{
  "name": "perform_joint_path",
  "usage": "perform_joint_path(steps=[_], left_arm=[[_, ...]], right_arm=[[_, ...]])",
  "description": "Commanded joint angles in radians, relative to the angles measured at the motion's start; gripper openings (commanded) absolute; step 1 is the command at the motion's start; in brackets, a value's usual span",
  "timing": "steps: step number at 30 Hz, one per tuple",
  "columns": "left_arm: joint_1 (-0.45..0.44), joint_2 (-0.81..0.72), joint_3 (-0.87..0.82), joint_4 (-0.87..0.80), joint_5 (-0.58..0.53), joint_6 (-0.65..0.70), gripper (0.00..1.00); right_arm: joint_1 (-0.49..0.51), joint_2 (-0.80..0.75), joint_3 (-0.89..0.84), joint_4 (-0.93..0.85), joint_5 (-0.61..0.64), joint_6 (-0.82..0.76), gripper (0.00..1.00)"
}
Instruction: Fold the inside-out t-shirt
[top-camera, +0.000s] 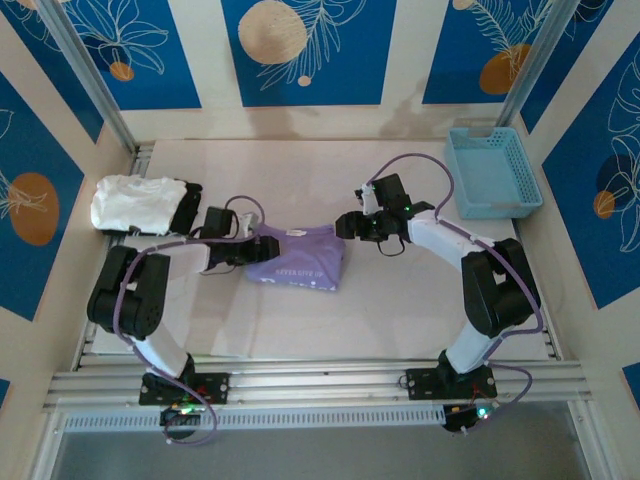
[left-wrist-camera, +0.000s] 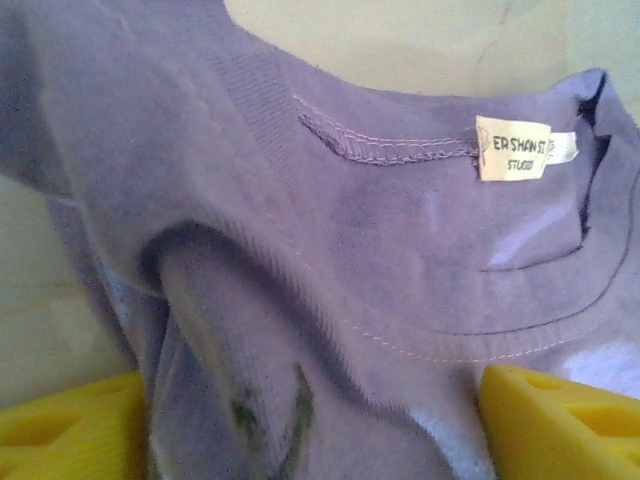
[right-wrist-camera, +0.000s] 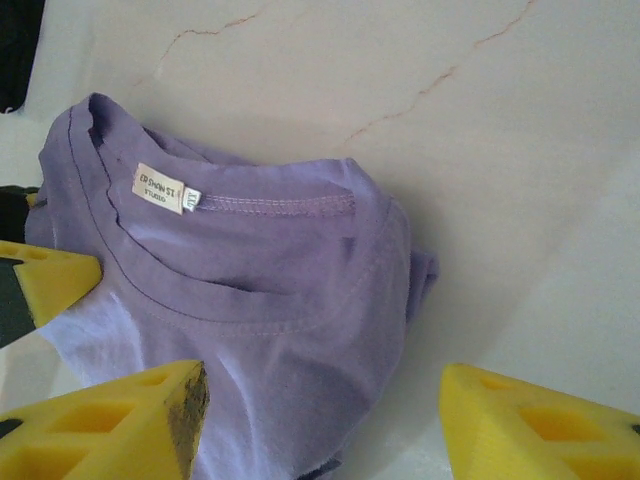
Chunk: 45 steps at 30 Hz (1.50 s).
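From high above and behind the arm bases, looking down and forward over the whole bench, well back from everything. From the left wrist, pressed close against the t-shirt, facing its collar and label, with the left hand spread along the bottom edge. From the right wrist, a little farther off, tilted down past the right hand at the same collar, label and some bare bench. Shared across all three: the collar end of the t-shirt at mid-bench.
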Motion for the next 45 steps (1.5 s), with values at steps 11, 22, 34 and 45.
perform_joint_path(steps=[11, 22, 34, 45], left_arm=[[-0.038, 0.116, 0.008, 0.175, 0.147, -0.080, 0.16], [-0.007, -0.005, 0.029, 0.147, 0.156, -0.066, 0.00], [0.112, -0.141, 0.473, -0.611, -0.239, 0.353, 0.00], [0.296, -0.050, 0.913, -0.951, -0.292, 0.605, 0.00]], right_arm=[[-0.001, -0.025, -0.028, 0.012, -0.011, 0.013, 0.63], [-0.036, -0.161, -0.092, -0.008, 0.040, -0.011, 0.63], [-0.042, -0.377, -0.253, 0.100, 0.135, 0.005, 0.67], [-0.033, -0.413, -0.302, 0.161, 0.139, -0.022, 0.71]])
